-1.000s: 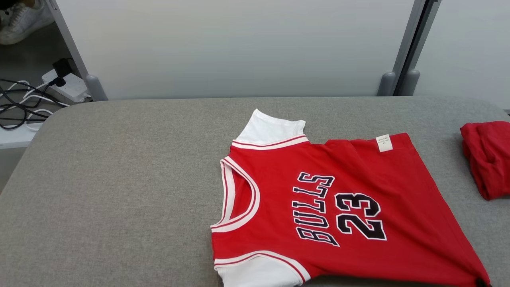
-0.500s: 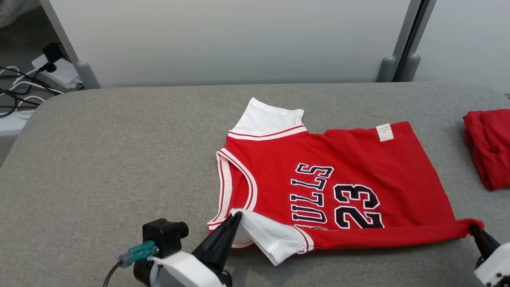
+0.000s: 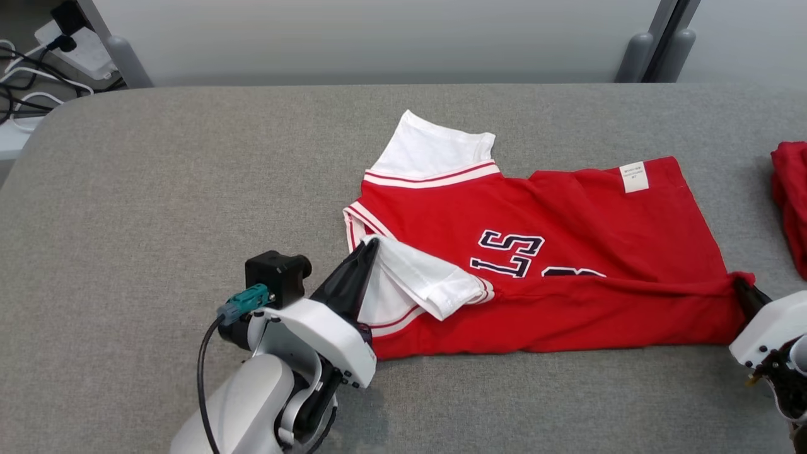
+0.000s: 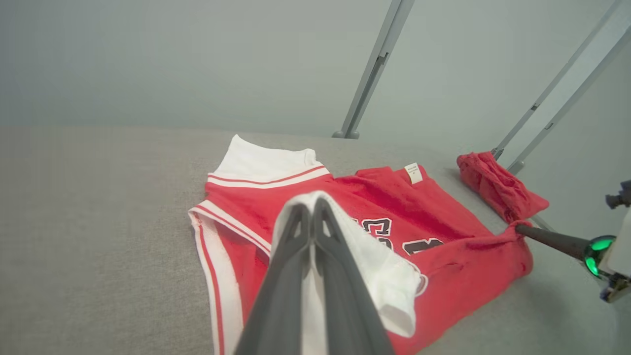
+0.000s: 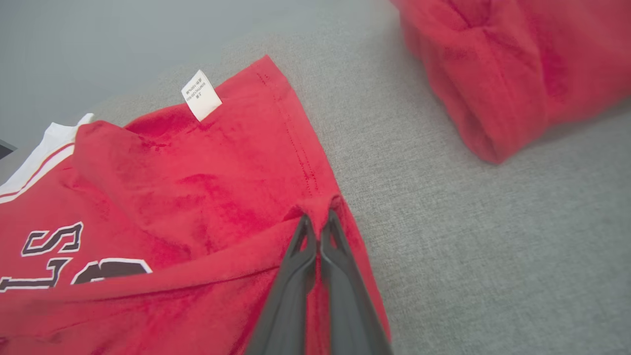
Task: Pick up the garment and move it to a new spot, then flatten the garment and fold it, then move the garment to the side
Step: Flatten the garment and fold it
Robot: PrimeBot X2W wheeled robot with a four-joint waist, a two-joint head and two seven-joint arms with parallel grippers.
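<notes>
- The red garment (image 3: 567,208) lies on the grey bench (image 3: 189,189), near edge folded over the print, hiding most lettering.
- Left end effector (image 3: 373,244) clamps its white sleeve.
- Right end effector (image 3: 739,285) clamps a hem corner.
- Another red cloth (image 3: 791,202) is cut off at right.

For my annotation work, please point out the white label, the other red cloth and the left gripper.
white label (image 3: 634,177): head view, middle of the label.
other red cloth (image 5: 493,84): right wrist view, middle of the bundle.
left gripper (image 4: 310,209): left wrist view, between its fingertips, shut on the jersey (image 4: 434,207).
</notes>
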